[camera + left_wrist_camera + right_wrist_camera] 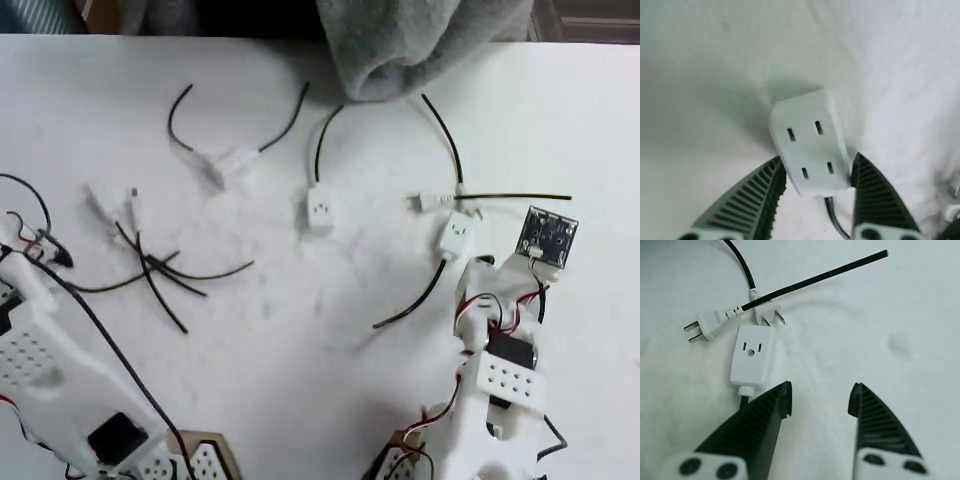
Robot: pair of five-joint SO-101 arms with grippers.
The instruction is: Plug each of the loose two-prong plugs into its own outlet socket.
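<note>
**Robot arms at a table of loose plugs and outlets.** Two arms work a white table [300,380] strewn with outlets, plugs and black cords.

The left gripper [819,162] is clamped on a white double outlet [810,135]. Its ribbed fingers [765,195] press against either side of the block's cord end. The outlet sits tilted, with its four slots facing the wrist camera.

The right gripper [820,395] hangs with its fingers spread apart over bare table, holding nothing. Just beside one fingertip lies a three-hole outlet [752,355], flat and face up, its cord running back under that finger. Just beyond the outlet's far end lie two plugs:
- a two-prong plug [707,327], with its prongs pointing off to the side;
- a second plug [772,316], partly hidden by a straight black cord [815,277] that crosses over it.

From above, the right arm [505,375] comes in from the near edge toward this cluster. At mid-table another outlet [320,208] lies on a curved cord, well apart from both arms. Beyond it is a joined pair [235,165] that appears to be a plug seated in an outlet, though the view is too coarse to be sure.

A tangle of loose cords [160,270] with small white plugs [133,200] sits near the left arm [50,370]. A grey cloth [420,45] drapes over the table's far edge.
</note>
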